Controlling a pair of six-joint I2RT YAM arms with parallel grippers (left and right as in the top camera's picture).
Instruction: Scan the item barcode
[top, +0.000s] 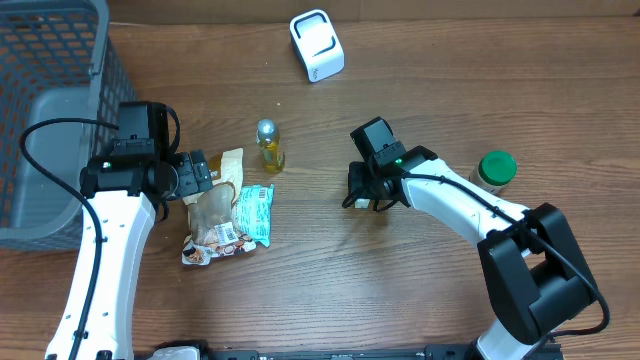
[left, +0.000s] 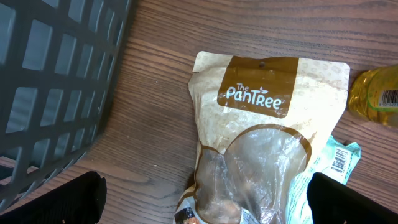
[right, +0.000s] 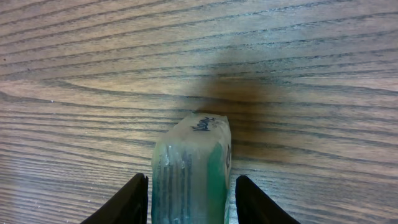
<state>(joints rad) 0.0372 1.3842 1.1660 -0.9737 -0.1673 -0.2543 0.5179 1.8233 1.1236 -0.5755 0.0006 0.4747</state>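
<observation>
Table (top: 400, 290), wood grain. We take the bottle (top: 268, 147), small, yellow, silver-capped, as our landmark.

Block (right: 189, 168): pale green, translucent, with dark writing on its top end. It stands on the table well to the right of the bottle. The right gripper (right: 191, 183) straddles it. Fingers (right: 134, 202) are parted, one on each side of the block, with a thin sliver of gap showing on each side. We see no grip.

Left gripper (top: 202, 176): just left of the bottle, jaws spread wide, nothing between them. It hangs over the top of a pouch (left: 261, 124) printed "The PanTree", which lies flat just below and left of the bottle. A teal packet (top: 256, 212) lies under the pouch's right edge, directly below the bottle, with a barcode on its corner.

Scanner (top: 317, 45): white, above and slightly right of the bottle, well apart from it.

Basket (top: 50, 90): grey mesh, far left of the bottle.

Jar (top: 494, 170): green lid, far right of the bottle, beyond the block.
</observation>
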